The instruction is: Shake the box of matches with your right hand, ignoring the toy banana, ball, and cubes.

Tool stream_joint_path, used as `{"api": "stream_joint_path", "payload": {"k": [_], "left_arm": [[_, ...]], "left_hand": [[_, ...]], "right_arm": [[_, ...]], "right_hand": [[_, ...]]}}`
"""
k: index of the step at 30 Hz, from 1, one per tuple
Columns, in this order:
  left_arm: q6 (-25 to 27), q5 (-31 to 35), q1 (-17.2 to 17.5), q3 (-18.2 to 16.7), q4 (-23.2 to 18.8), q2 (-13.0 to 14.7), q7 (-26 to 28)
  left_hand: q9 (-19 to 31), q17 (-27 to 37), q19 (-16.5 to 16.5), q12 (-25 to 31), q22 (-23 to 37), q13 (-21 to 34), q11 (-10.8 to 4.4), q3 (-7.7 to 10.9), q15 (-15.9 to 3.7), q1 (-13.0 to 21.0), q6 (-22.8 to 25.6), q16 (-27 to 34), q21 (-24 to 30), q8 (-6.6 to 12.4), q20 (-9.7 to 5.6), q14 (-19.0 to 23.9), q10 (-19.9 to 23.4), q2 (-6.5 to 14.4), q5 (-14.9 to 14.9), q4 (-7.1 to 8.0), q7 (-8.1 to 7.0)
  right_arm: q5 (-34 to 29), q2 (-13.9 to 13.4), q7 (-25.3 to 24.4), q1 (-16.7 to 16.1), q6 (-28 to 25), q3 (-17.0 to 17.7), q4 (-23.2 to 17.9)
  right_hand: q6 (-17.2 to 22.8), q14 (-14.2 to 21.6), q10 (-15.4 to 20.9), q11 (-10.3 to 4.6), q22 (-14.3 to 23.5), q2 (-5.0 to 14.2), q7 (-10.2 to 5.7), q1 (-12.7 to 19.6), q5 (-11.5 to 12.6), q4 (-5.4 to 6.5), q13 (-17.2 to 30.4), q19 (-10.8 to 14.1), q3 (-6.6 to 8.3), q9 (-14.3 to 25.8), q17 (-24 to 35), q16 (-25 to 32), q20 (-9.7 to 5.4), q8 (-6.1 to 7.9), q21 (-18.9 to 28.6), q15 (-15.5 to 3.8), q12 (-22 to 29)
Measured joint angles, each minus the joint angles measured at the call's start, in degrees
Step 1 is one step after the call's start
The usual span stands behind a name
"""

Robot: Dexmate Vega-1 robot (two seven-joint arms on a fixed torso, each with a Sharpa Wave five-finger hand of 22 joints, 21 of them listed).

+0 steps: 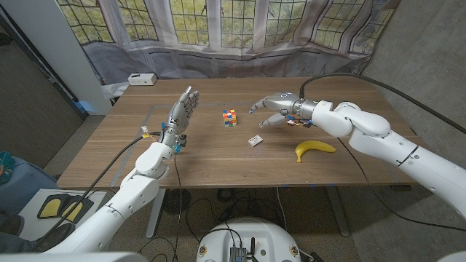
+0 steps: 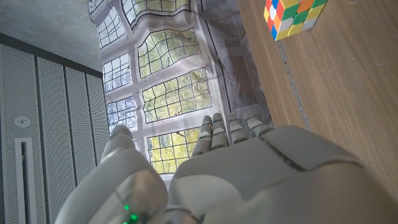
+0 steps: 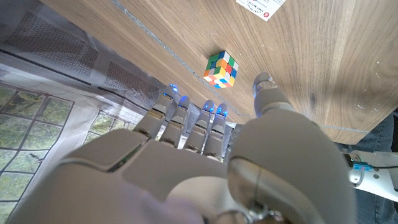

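Note:
The small white box of matches [image 1: 255,140] lies flat on the wooden table [image 1: 218,164], near the middle; its printed corner [image 3: 261,7] appears in the right wrist view. My right hand [image 1: 278,109] hovers above and just behind it with fingers spread, holding nothing. My left hand [image 1: 181,110] stands upright on the left with fingers straight and apart, empty; its back [image 2: 249,174] shows in the left wrist view. A colourful cube [image 1: 230,117] [image 2: 292,15] [image 3: 221,68] sits between the hands. A yellow toy banana [image 1: 314,148] lies right of the matchbox.
A white device [image 1: 141,79] sits at the table's far left corner. Colourful wiring [image 1: 294,121] shows under my right wrist. Grey curtains and leaded windows stand behind the table.

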Motion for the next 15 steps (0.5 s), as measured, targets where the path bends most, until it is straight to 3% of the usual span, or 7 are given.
{"api": "stream_joint_path", "payload": {"k": [10, 15], "left_arm": [[0.00, -0.40, -0.58, -0.03, 1.10, -0.03, -0.78], [0.00, -0.48, -0.58, -0.03, 1.10, -0.03, -1.19]], "left_hand": [[0.00, 0.00, 0.00, 0.00, 0.00, 0.00, -0.13, 0.00, 0.00, 0.00, 0.21, 0.00, 0.00, 0.00, 0.00, 0.00, 0.49, 0.00, 0.00, 0.00, -0.22], [0.00, 0.00, -0.28, 0.00, 0.00, 0.00, -0.13, 0.00, 0.00, 0.00, 0.30, 0.00, 0.00, 0.00, 0.29, 0.00, 0.48, 0.00, 0.00, 0.00, -0.32]], "right_arm": [[-4.01, 1.49, 5.08, 1.57, -3.98, -2.51, 0.45], [-4.01, 1.96, 5.08, 2.02, -3.98, -3.41, 0.83]], "right_hand": [[-0.68, -0.73, -0.33, -0.33, 0.00, 0.00, -0.24, 0.00, 0.00, 0.26, 0.00, 1.03, -0.54, 0.00, 0.00, -0.22, 1.03, -0.40, 0.00, 0.09, 0.00], [-1.06, -0.72, -0.64, -0.63, 0.00, 0.00, -0.62, 0.00, 0.00, 0.17, 0.00, 1.02, -0.62, 0.00, 0.00, -0.22, 1.03, -0.40, 0.00, 0.09, -0.27]]}}
